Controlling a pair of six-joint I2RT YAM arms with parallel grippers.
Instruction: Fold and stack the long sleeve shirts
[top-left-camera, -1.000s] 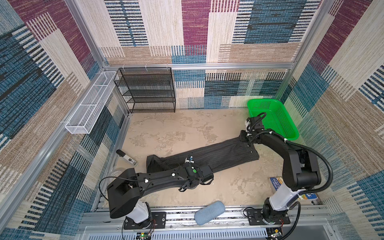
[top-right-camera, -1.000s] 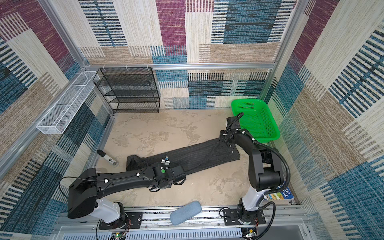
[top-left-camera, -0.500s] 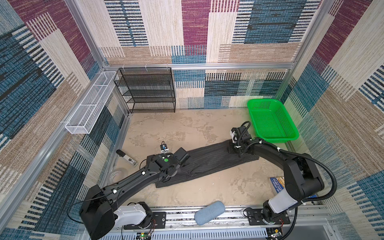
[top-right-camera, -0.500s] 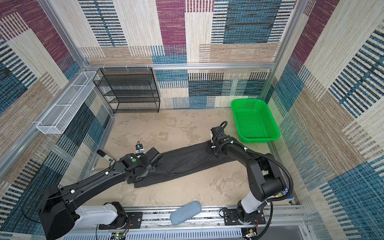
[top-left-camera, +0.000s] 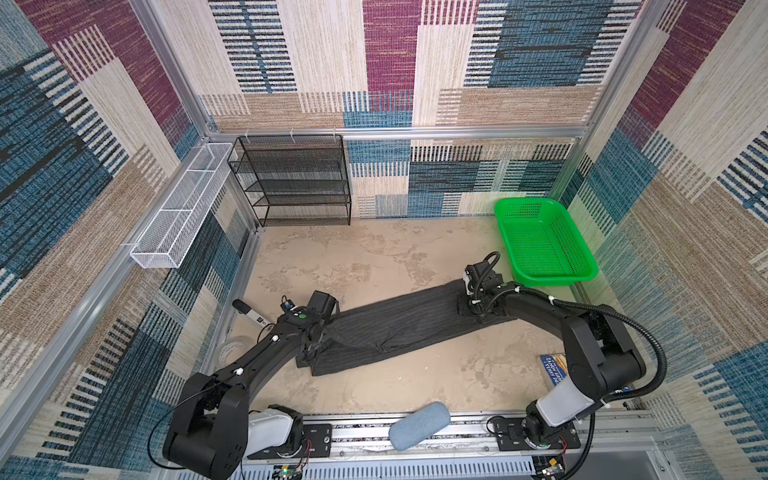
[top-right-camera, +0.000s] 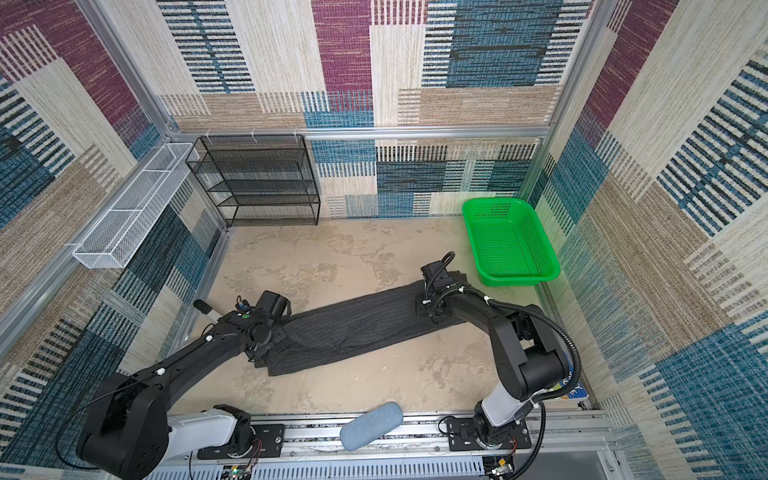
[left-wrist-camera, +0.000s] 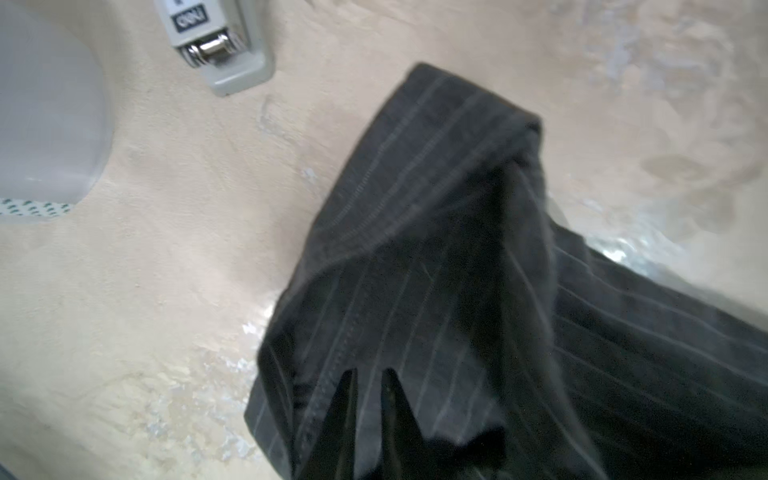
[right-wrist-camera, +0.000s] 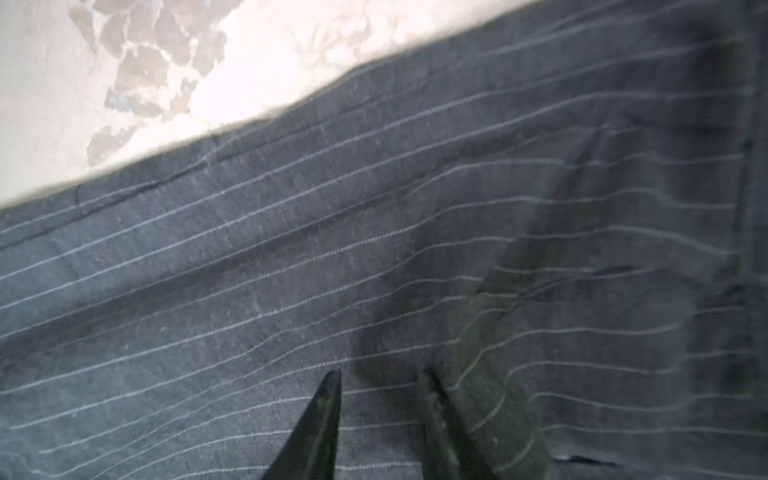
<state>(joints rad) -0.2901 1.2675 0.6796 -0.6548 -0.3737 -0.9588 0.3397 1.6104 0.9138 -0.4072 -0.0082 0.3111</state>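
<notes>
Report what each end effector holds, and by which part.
Left end effector: slightly open over the shirt, holding nothing. Right end effector: open over the shirt, apparently holding nothing.

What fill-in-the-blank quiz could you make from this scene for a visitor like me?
1. The striped shirt lies on the table, not inside the ___ basket.
2. One end of it lies under the ___ claw.
3. The number of shirts in view is ___.
4. The wire shelf by the back wall is coloured ___.
Missing words: green; left; one; black.
</notes>
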